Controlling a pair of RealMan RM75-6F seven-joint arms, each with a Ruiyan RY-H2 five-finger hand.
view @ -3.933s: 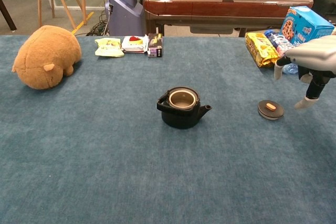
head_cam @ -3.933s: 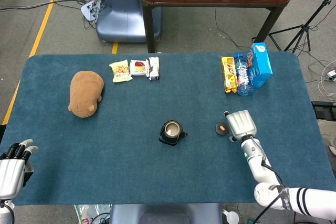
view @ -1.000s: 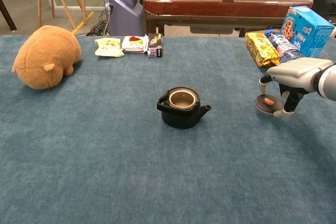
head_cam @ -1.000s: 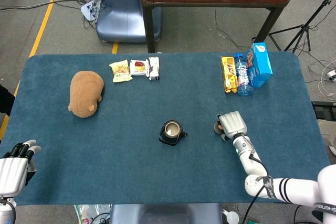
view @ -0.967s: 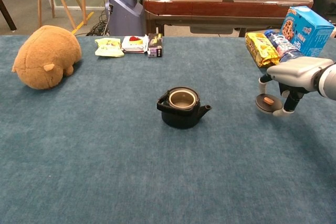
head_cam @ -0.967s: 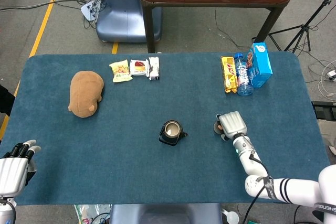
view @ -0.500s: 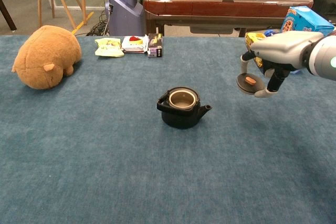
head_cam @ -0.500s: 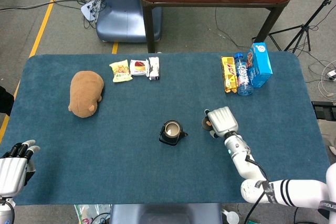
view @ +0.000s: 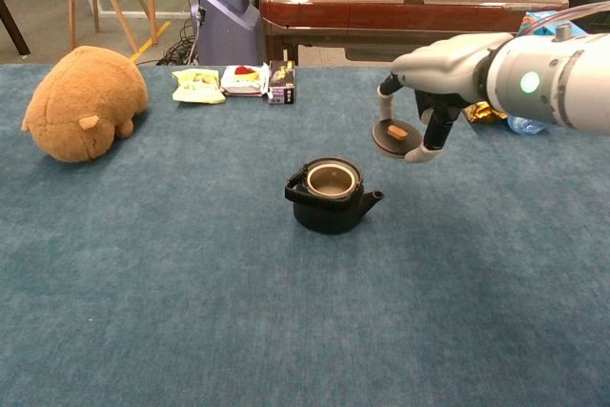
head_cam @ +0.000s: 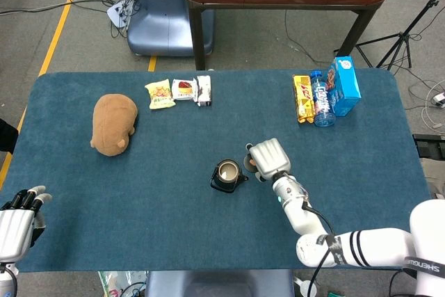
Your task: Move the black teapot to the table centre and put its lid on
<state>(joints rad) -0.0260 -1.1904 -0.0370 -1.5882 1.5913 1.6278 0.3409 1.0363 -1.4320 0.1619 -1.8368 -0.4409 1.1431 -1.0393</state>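
Nearest, at about 7 o'clock on the table [head_cam: 139,206], the left hand [head_cam: 15,229] is idling off the near edge, holding nothing, its pale fingertips slightly apart. Toward the middle, the teapot [view: 331,196] is sitting upright with its mouth uncovered and its spout pointing to 3 o'clock in the chest view. Just beyond it, at roughly 2 o'clock from the pot, the right hand [view: 431,76] is hanging in the air and pinching the lid [view: 396,138] between fingers that are curling down on either side of it; the lid is lying flat, knob up, clear of the pot. Farther back, a plush toy [head_cam: 112,123] is lying at 10 o'clock. Snack packets [head_cam: 179,91] are lining the far edge at 11 o'clock, and at 1 o'clock a blue box [head_cam: 345,85], a bottle [head_cam: 320,101] and a yellow packet [head_cam: 302,98] are lying together.
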